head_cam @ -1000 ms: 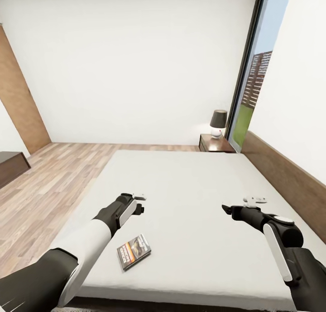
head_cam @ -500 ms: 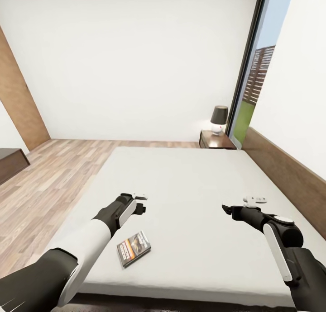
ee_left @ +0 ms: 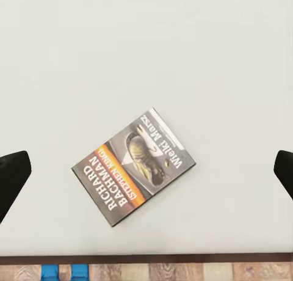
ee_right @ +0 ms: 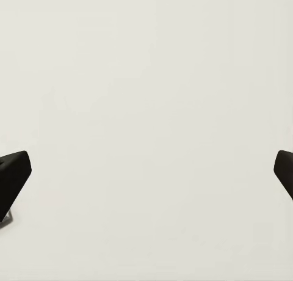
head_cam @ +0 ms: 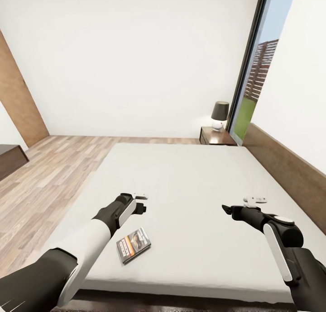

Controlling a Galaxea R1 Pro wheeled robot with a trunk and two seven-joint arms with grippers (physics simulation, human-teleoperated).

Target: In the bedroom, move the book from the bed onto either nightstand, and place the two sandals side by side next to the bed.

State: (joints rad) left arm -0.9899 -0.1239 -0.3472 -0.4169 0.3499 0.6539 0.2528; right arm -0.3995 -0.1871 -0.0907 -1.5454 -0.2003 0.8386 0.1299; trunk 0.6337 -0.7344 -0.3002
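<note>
Pale wood-plank floor (head_cam: pixel 50 176) and white walls surround one low bed with a light-grey mattress (head_cam: pixel 190 185); one glossy book (head_cam: pixel 133 244) lies near its foot edge, one dark nightstand (head_cam: pixel 218 136) beyond. Left wrist view: left gripper (ee_left: pixel 146 171) spread wide above the book (ee_left: pixel 134 165); two blue sandals (ee_left: pixel 61 272) on the floor. Right wrist view: right gripper (ee_right: pixel 146 171) wide over bare mattress (ee_right: pixel 146 98).

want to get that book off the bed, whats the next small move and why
Probably lower the left hand toward the book. The book lies flat on the bed near its edge, between that hand's open fingers in the left wrist view, and the hand hangs above it, not touching. The right hand is farther off.
</note>
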